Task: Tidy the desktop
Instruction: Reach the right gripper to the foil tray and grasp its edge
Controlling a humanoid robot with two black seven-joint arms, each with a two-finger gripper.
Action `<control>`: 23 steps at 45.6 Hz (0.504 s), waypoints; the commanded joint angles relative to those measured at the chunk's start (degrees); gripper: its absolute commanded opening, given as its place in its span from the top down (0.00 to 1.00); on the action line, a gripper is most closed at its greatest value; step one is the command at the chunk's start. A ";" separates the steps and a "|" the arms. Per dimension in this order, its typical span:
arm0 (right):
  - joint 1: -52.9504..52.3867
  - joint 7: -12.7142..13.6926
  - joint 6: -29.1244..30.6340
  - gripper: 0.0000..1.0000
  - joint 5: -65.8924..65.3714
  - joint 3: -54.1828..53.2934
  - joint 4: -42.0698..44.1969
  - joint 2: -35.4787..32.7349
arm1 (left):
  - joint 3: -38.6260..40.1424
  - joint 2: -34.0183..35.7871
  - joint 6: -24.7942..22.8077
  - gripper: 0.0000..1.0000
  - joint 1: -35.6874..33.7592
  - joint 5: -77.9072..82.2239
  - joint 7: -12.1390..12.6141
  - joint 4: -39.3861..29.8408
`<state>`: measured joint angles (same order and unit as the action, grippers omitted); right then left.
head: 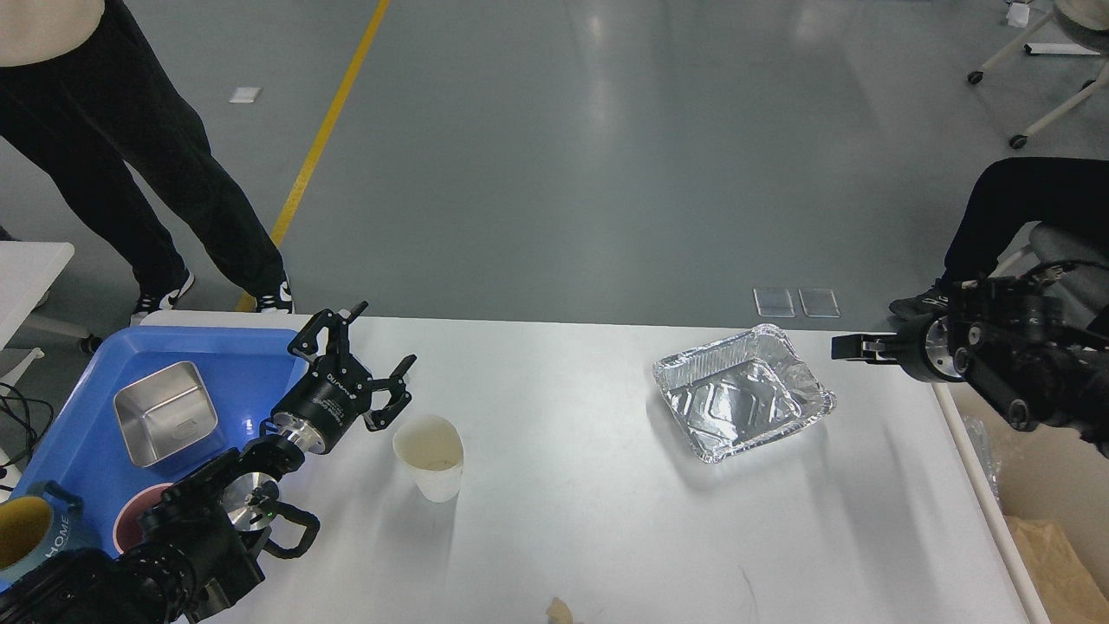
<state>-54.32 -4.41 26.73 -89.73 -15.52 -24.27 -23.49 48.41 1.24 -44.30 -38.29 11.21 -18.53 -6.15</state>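
The white desktop (589, 520) fills the lower view. A white paper cup (431, 458) stands upright left of centre. An empty, crumpled foil tray (743, 394) lies at the right. My left gripper (385, 334) is open and empty, just up and left of the cup, beside the blue tray's right edge. My right gripper (853, 347) hovers at the desktop's far right corner, pointing left towards the foil tray. It is seen side-on as one dark bar, so its fingers cannot be told apart.
A blue tray (251, 355) at the left holds a steel container (165, 412), a pink vessel and a teal mug (30, 533). A small crumpled scrap (560, 611) lies at the front edge. A beige bin (1053, 511) stands right of the desktop. A person's legs (173, 173) stand behind the tray.
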 commanded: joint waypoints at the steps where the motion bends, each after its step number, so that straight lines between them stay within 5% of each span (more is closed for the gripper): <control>1: -2.72 -5.34 -6.24 0.00 0.35 10.76 11.25 7.92 | 0.02 0.17 0.09 0.04 0.50 -0.13 -0.20 -0.01; 23: -1.84 -5.96 -10.11 0.00 2.46 12.62 14.16 13.47 | 0.02 -0.36 0.70 0.04 1.29 -0.22 -0.28 -0.01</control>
<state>-56.67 -10.41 18.41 -87.49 -3.68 -10.43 -11.22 48.43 0.99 -43.66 -37.01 10.99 -18.80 -6.15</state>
